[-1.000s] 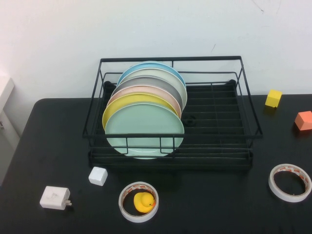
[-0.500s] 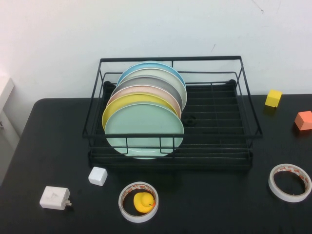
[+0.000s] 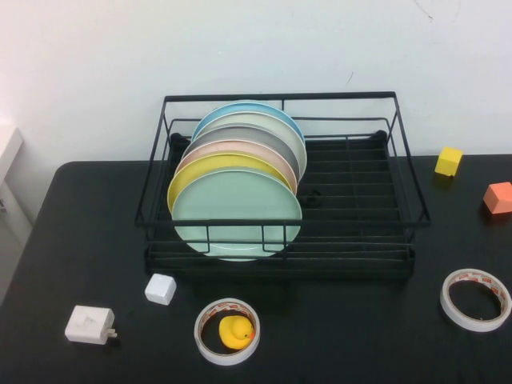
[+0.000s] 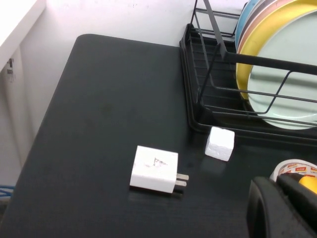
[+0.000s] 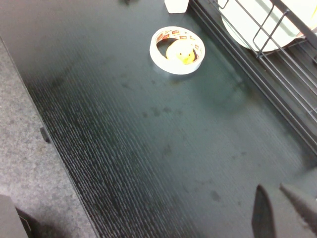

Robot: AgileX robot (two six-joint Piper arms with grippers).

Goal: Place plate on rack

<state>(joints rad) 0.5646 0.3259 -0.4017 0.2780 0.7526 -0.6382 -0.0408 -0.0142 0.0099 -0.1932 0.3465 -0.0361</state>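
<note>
At the front of the plate stack, left half of the rack: the plate stands on edge, leaning back against a yellow plate, its flat face turned toward the rack's front rail; plain matte mint green, slightly raised rim. Left gripper shows only as a dark edge over the table near the white charger, holding nothing visible, fingers shut. Right gripper hangs above bare tabletop, 2 fingertips a little apart, touching nothing.
</note>
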